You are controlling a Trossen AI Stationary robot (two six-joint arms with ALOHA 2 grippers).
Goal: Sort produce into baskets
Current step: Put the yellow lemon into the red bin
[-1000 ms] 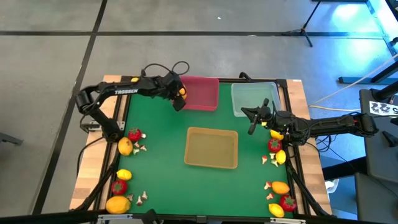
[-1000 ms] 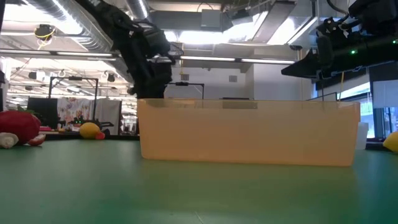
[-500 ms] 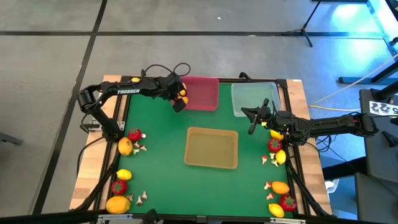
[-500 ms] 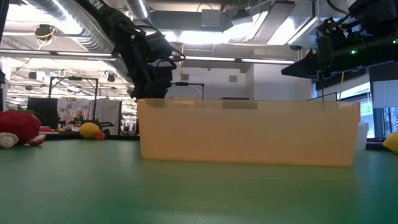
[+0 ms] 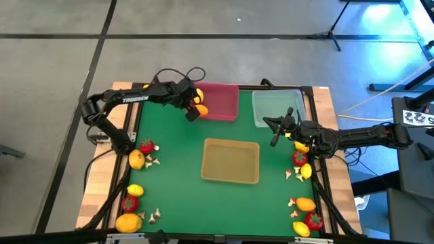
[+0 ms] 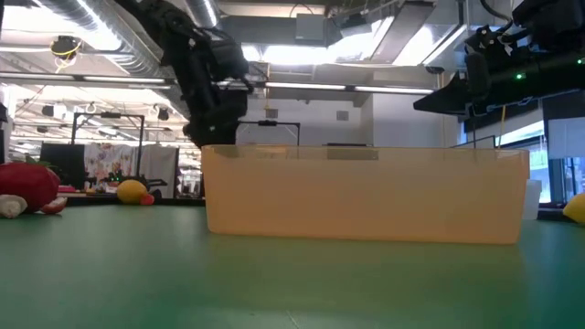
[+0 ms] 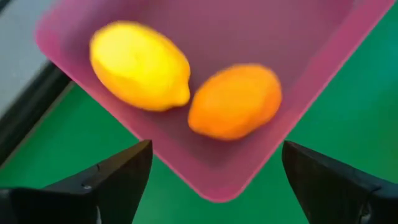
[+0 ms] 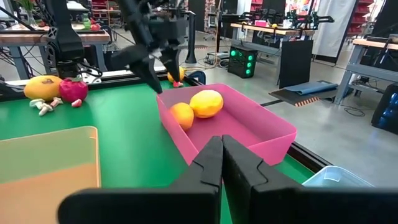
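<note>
The pink-red tray [image 5: 222, 102] stands at the table's far edge and holds a yellow lemon [image 7: 140, 65] and an orange lemon [image 7: 235, 101] in its near-left corner. My left gripper [image 5: 191, 105] hovers open and empty above that corner, a finger on each side in the left wrist view [image 7: 214, 186]. My right gripper [image 5: 272, 131] is shut and empty in front of the clear tray [image 5: 259, 103], pointing toward the pink-red tray [image 8: 249, 127]. The tan-yellow tray [image 5: 230, 141] sits at mid-table.
Loose produce lies along the left edge: a red fruit [image 5: 146, 146], lemons [image 5: 136, 160], mushroom bits [image 5: 154, 215]. More lies along the right edge: a red fruit [image 5: 299, 158], an orange lemon [image 5: 305, 203]. The green mat between the trays is bare.
My left gripper has drawn back a little toward the table's left edge and risen slightly above the pink-red tray's corner. Both lemons now show uncovered in the tray.
</note>
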